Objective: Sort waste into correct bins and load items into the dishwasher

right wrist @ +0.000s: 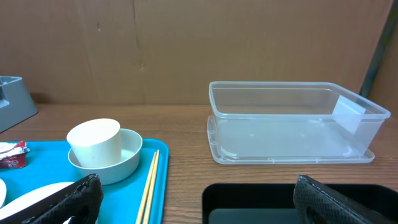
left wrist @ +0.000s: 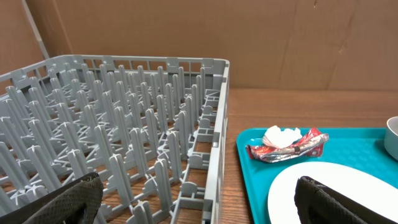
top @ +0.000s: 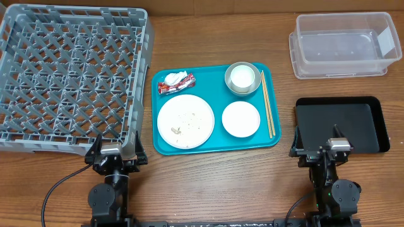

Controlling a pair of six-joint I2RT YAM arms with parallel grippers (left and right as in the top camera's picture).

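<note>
Two arms sit parked at the near edge of the table, and by the look of it nothing in the task has been started. The left gripper (top: 115,151) rests just below the grey dish rack (top: 69,75), its fingers (left wrist: 68,200) spread wide and holding nothing. The right gripper (top: 326,150) sits at the near edge of the black bin (top: 341,123), likewise spread and empty. That split seems sensible: the left arm is nearest the rack where the dishes go, and the right is nearest the black bin and the clear plastic bin (top: 341,47) behind it, where waste would go.

Everything to be sorted lies on the teal tray (top: 213,144) between the arms. A large plate (top: 186,121) with a few crumbs sits at the near left, with a small plate (top: 240,118) just beside it. Behind that is a bowl (top: 230,85) with a cup (top: 243,77) standing upright inside. A pair of chopsticks (top: 267,110) lies along the tray's right edge. A crumpled red wrapper (top: 180,82) with white tissue lies at the far left corner, apart from the plates. Since the cup nests in the bowl, it likely has to come out first. Which bin the wrapper belongs in cannot be told from here
</note>
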